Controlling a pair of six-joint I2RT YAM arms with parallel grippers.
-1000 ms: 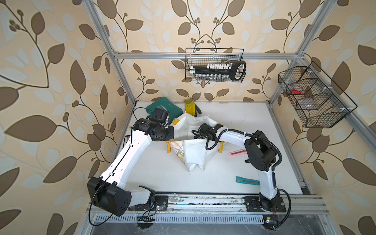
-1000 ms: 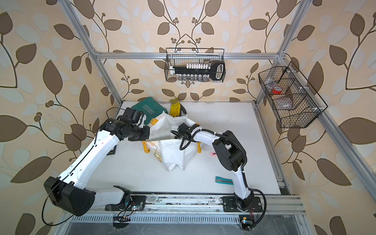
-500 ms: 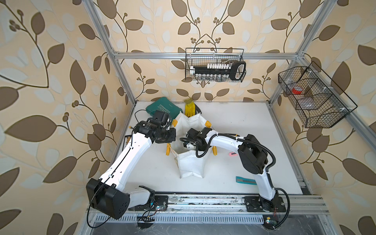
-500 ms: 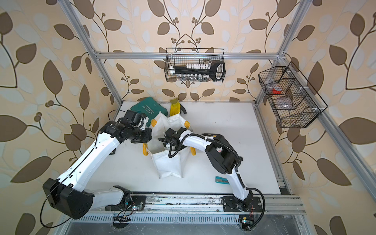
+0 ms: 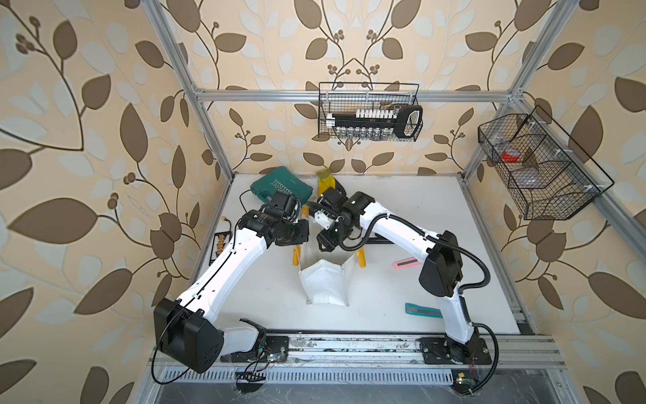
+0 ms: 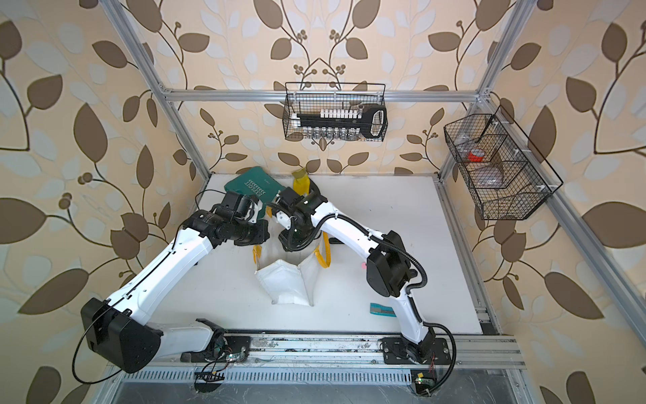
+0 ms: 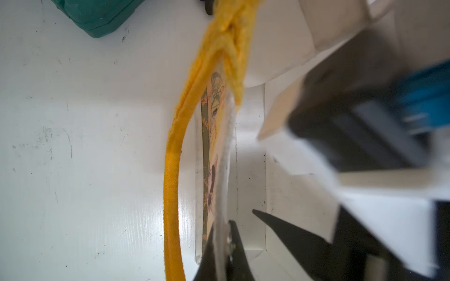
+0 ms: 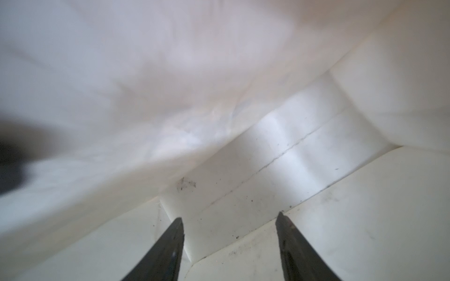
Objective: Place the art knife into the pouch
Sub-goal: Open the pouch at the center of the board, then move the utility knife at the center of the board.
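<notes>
Since neither cutter is off the table [image 5: 265, 307], the task sits at its opening step: the pouch is being readied and no pick is begun. Nearest the front rail lies the teal cutter [image 5: 421, 310], flat, just beside the right arm's lower link. Behind it, nearer the middle, the pouch [image 5: 323, 283] stands with its mouth up and its gusset folded in, yellow handles [image 5: 361, 257] drooping at either side. Level with the mouth but apart from it, the pink cutter [image 5: 405, 262] lies flat between pouch and right elbow. Which of the two is the art knife I cannot tell; both are outside the pouch.

Further back, the left gripper [image 7: 222, 233] is clamped on the pouch's rim, the white edge pinched between its jaws and the printed side showing beside it. The right gripper [image 8: 230, 215] reaches down into the mouth, jaws standing apart with nothing between them, only white lining ahead. Beyond both, near the back wall, lies the green case [image 5: 281, 187].

Next, I judge, the right gripper must lift straight out without snagging the soft wall, swing to a cutter, and come down across its narrow width, low enough to catch a thin flat body on a hard top. The left should hold the rim up so the mouth gapes
</notes>
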